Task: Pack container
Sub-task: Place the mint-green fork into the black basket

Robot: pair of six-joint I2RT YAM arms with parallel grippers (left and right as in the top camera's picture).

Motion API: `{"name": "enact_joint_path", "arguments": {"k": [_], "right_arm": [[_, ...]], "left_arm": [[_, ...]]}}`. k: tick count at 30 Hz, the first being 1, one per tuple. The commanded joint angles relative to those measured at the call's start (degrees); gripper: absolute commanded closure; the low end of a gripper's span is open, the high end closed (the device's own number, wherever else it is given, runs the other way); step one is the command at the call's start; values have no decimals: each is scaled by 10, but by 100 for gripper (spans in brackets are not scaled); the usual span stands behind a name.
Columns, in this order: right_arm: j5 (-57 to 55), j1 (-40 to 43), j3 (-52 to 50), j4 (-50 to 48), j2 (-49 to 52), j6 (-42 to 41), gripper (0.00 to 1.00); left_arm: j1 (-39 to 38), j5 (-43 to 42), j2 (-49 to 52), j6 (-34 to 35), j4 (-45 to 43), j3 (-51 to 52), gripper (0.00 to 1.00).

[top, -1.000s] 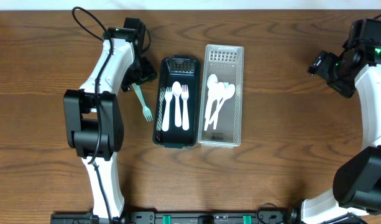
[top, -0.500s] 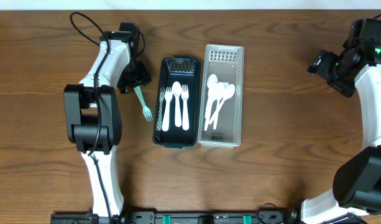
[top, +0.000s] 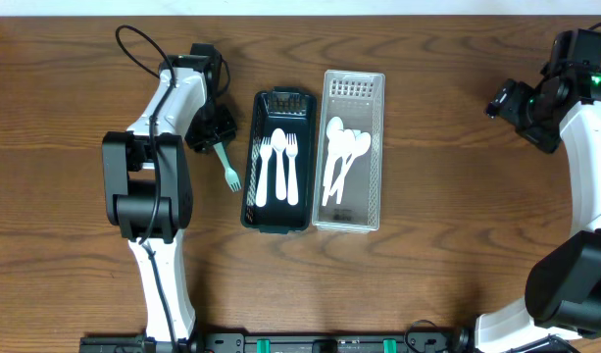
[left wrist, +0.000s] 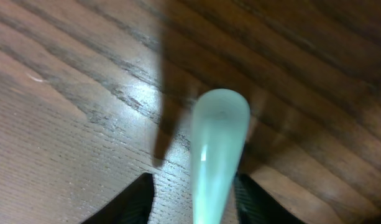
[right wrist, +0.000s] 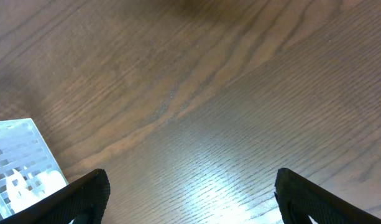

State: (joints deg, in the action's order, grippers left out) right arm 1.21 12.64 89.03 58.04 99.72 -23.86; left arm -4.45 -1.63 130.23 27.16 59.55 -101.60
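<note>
Moved: left gripper [top: 210, 128] has slid slightly down and left over the past second; the green fork [top: 226, 165] lies where it did.
Hidden: the fork's handle end sits under the gripper in the overhead view; the left wrist view is blurred and shows only the rounded handle tip (tines out of frame).
Left fingers [left wrist: 135, 200]: spread on either side of the handle, with bare wood showing on one side, so not pinching.
Green fork: flat on the table [top: 427, 245], just left of the black tray [top: 250, 186], tines pointing away from the gripper.
Black tray: two white forks [top: 291, 167] with a white spoon [top: 277, 162] between them.
Clear tray [top: 376, 147]: touching the black tray's right side, holding overlapping spoons [top: 341, 157] (count unclear).
Right gripper [right wrist: 190, 196]: fingers wide apart, holding nothing, well apart from both trays; only a corner of the clear tray enters its view.
</note>
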Motion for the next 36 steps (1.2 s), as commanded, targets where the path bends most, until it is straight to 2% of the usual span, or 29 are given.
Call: {"name": "enact_joint_path", "arguments": {"k": [1, 10, 19, 28, 32, 36], "right_arm": [[-8, 0, -3, 1, 2, 4, 12], [-8, 0, -3, 12, 2, 4, 14], [-8, 0, -3, 16, 2, 4, 14], [-5, 0, -3, 22, 2, 4, 15], [-3, 0, -3, 22, 2, 3, 16], [-1, 0, -3, 22, 2, 3, 16]], "left_arm": [[0, -9, 6, -5, 1, 3, 62], [-1, -48, 6, 2, -34, 52, 71], [0, -50, -19, -12, -16, 38, 85], [-14, -50, -177, -103, 45, -43, 94], [-65, -50, -270, -131, 43, -44, 94], [-144, -47, -296, -156, 42, -43, 94]]}}
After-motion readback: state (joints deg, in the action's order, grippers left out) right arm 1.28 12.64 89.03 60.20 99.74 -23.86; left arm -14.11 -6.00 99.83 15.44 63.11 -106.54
